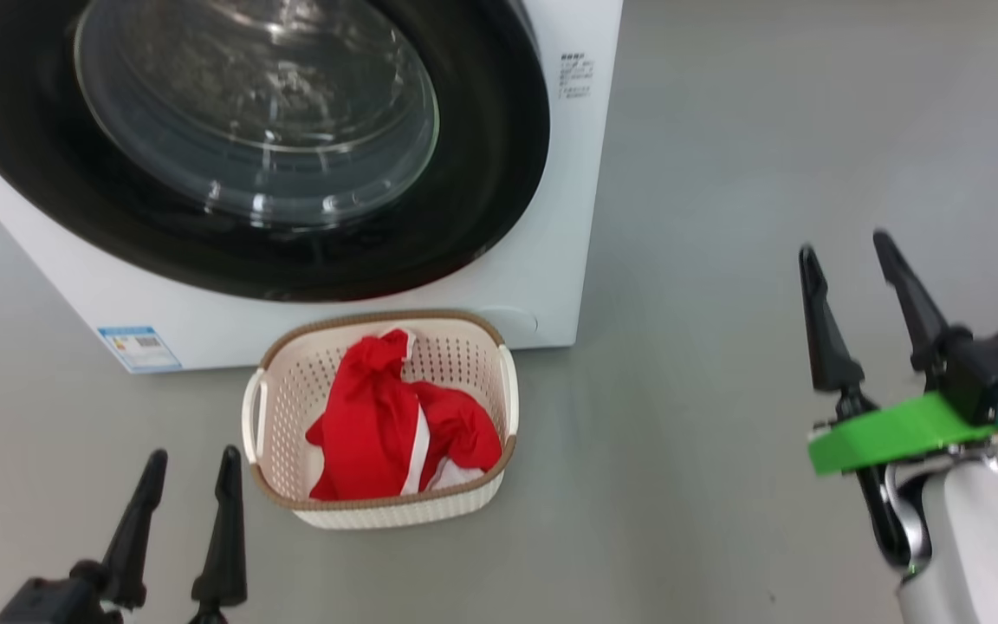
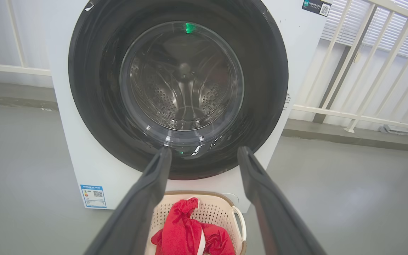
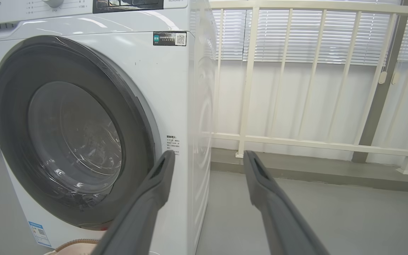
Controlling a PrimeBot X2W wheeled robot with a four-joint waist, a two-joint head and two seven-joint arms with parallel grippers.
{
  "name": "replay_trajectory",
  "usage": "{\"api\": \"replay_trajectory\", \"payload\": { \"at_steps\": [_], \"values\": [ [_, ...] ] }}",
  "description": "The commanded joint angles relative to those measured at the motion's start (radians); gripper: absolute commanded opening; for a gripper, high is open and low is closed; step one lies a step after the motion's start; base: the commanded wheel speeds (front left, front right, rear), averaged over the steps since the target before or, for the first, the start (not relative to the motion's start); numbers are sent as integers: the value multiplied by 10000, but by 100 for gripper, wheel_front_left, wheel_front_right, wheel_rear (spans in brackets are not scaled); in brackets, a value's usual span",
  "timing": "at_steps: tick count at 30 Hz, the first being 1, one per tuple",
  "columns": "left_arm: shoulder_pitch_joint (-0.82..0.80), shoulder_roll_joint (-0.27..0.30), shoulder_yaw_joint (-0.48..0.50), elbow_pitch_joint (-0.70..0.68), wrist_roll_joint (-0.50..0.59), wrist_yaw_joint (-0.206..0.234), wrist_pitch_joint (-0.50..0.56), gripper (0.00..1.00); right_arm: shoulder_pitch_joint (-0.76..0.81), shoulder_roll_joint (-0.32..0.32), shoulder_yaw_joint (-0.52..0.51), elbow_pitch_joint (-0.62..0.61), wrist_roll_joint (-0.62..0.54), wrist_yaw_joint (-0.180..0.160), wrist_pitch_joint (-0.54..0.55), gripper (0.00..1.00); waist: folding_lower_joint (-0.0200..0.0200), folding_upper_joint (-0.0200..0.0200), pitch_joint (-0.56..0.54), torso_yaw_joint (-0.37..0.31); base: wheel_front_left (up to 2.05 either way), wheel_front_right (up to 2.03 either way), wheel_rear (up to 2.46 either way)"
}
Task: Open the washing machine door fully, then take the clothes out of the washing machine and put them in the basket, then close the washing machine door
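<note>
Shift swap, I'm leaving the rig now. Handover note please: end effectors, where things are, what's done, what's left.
Left end effector: open, empty, beside the basket.
Right end effector: open, empty, right of the washing machine.
Red clothes: in the basket, in front of the machine.
Washing machine door: looks shut.
Done: nothing yet, apparently. Left: the red clothes, still in the basket.

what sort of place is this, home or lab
Likely a laundry corner, home or test room unclear: a front-loading washing machine on grey floor, a basket of red clothes, a cream railing before blinds.
</note>
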Motion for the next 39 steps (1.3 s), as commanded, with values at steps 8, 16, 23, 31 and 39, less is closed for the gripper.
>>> {"api": "replay_trajectory", "payload": {
  "at_steps": [8,16,23,31,39],
  "values": [
    [600,633,307,-592,313,-58,-60,100,1496,40,-21,-992,-180,-11,-24,100,0,0,-936,-32,0,0,0],
    [1243,785,442,-711,353,-88,-162,100,2997,40,-333,-2071,148,-11,68,100,0,0,-1266,-28,0,0,0],
    [1648,828,594,-686,428,-43,-231,100,3948,41,-421,-2524,131,-11,39,100,0,0,-1494,-35,0,0,0],
    [1800,830,639,-651,516,-55,-269,100,4276,41,-371,-2615,145,-11,61,100,0,0,-1622,-88,0,0,0],
    [2073,543,223,-422,342,-117,-169,0,4448,201,-555,-2206,163,0,93,0,0,0,-1582,-103,0,0,0]
  ]
}}
